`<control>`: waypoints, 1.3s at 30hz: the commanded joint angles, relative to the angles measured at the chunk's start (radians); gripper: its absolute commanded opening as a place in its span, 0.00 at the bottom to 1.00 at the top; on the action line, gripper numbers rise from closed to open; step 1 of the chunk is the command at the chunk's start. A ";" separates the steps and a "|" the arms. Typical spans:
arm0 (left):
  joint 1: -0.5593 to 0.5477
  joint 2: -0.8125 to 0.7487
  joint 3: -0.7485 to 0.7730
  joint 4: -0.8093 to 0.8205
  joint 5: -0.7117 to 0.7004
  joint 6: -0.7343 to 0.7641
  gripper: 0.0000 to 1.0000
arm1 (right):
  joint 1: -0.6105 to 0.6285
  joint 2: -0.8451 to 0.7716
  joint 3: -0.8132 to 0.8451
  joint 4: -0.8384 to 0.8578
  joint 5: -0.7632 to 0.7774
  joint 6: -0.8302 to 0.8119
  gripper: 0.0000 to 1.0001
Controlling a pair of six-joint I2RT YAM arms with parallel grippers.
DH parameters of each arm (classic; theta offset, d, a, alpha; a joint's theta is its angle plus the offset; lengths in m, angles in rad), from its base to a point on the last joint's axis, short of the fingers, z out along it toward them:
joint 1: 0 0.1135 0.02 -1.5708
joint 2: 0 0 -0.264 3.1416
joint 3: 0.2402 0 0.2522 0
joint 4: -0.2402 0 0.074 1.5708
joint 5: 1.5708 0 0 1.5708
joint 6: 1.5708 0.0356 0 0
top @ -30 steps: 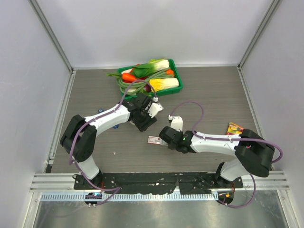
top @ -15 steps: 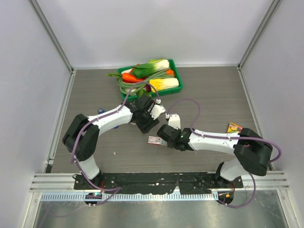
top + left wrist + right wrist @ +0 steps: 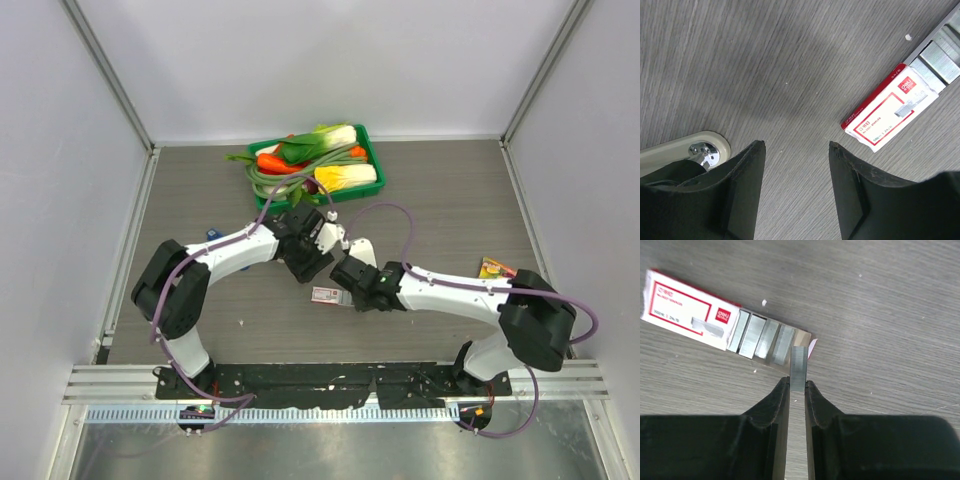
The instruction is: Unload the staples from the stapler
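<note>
Right tool [image 3: 796, 385] clamped on a short strip of staples [image 3: 798, 367]. Since a second ago it has shifted a little toward the far-left, and the left tool [image 3: 795, 145] has come toward it, so the two now sit just beside each other near mid-counter [image 3: 450, 200]. The staple box [image 3: 325, 294] has not moved.

Strip's long axis runs in line with the fingers. Its free end points away from the tool, over the end of the box's open drawer, where more strips lie side by side.

Right arm is stretched low from the near right corner, forearm nearly flat. Left arm is bent at the elbow, reaching in from the near left corner.

Left tool open, nothing between its fingers, pointing down at bare counter. A pale rounded end with a chrome rivet, apparently the stapler [image 3: 685, 152], shows beside one finger. Green tray [image 3: 368, 150] at the far edge.
</note>
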 commanded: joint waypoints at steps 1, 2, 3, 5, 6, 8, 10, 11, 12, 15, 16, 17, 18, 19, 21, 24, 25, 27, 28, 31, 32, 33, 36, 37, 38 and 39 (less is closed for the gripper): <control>-0.004 -0.022 -0.007 0.038 0.015 -0.016 0.57 | -0.007 0.063 0.063 -0.068 -0.081 -0.062 0.08; -0.004 -0.022 -0.007 0.039 0.013 -0.016 0.57 | -0.009 0.070 0.067 -0.076 -0.087 -0.065 0.08; -0.004 -0.022 -0.009 0.038 0.015 -0.018 0.57 | -0.010 0.078 0.076 -0.085 -0.095 -0.077 0.08; -0.004 -0.026 -0.007 0.041 0.015 -0.016 0.57 | -0.018 0.090 0.084 -0.093 -0.105 -0.088 0.08; -0.004 -0.026 -0.009 0.039 0.013 -0.018 0.57 | -0.021 0.093 0.092 -0.096 -0.113 -0.097 0.07; -0.004 -0.029 -0.007 0.039 0.015 -0.020 0.57 | -0.030 0.107 0.099 -0.105 -0.119 -0.105 0.07; -0.004 -0.029 -0.007 0.042 0.015 -0.021 0.57 | -0.036 0.116 0.110 -0.116 -0.124 -0.118 0.07; -0.004 -0.031 -0.009 0.042 0.015 -0.018 0.57 | -0.042 0.122 0.113 -0.117 -0.127 -0.121 0.07; -0.004 -0.031 -0.011 0.044 0.016 -0.020 0.57 | -0.045 0.124 0.121 -0.123 -0.127 -0.125 0.06; -0.004 -0.037 -0.018 0.052 0.018 -0.018 0.57 | -0.058 0.135 0.136 -0.132 -0.128 -0.135 0.06; -0.004 -0.037 -0.020 0.055 0.019 -0.018 0.57 | -0.059 0.138 0.141 -0.135 -0.133 -0.143 0.06; -0.004 -0.037 -0.023 0.058 0.018 -0.018 0.57 | -0.062 0.142 0.144 -0.140 -0.136 -0.143 0.06; -0.004 -0.040 -0.024 0.058 0.019 -0.020 0.57 | -0.067 0.150 0.150 -0.145 -0.136 -0.144 0.06; -0.004 -0.043 -0.029 0.059 0.021 -0.016 0.57 | -0.068 0.155 0.152 -0.146 -0.138 -0.149 0.06; -0.004 -0.049 -0.032 0.065 0.022 -0.018 0.57 | -0.070 0.156 0.156 -0.148 -0.141 -0.149 0.06; -0.004 -0.051 -0.038 0.072 0.024 -0.016 0.57 | -0.075 0.165 0.165 -0.146 -0.145 -0.152 0.04; -0.004 -0.052 -0.040 0.072 0.024 -0.016 0.57 | -0.075 0.168 0.167 -0.146 -0.145 -0.151 0.04; -0.004 -0.051 -0.041 0.078 0.027 -0.016 0.57 | -0.076 0.175 0.173 -0.145 -0.145 -0.152 0.03; -0.004 -0.051 -0.046 0.079 0.027 -0.018 0.57 | -0.076 0.178 0.175 -0.143 -0.145 -0.154 0.03; -0.004 -0.048 -0.053 0.085 0.027 -0.018 0.57 | -0.079 0.188 0.179 -0.140 -0.145 -0.155 0.02; -0.004 -0.045 -0.057 0.087 0.027 -0.016 0.57 | -0.079 0.191 0.182 -0.139 -0.147 -0.155 0.02; -0.004 -0.045 -0.058 0.088 0.027 -0.018 0.57 | -0.079 0.193 0.184 -0.139 -0.145 -0.158 0.02; -0.002 -0.043 -0.066 0.092 0.032 -0.016 0.58 | -0.084 0.204 0.190 -0.132 -0.150 -0.163 0.02; -0.002 -0.043 -0.070 0.095 0.030 -0.018 0.58 | -0.085 0.205 0.192 -0.132 -0.154 -0.164 0.02; 0.001 -0.046 -0.072 0.096 0.028 -0.021 0.59 | -0.088 0.208 0.196 -0.128 -0.154 -0.164 0.02; 0.005 -0.049 -0.073 0.101 0.033 -0.026 0.59 | -0.088 0.208 0.196 -0.128 -0.156 -0.166 0.02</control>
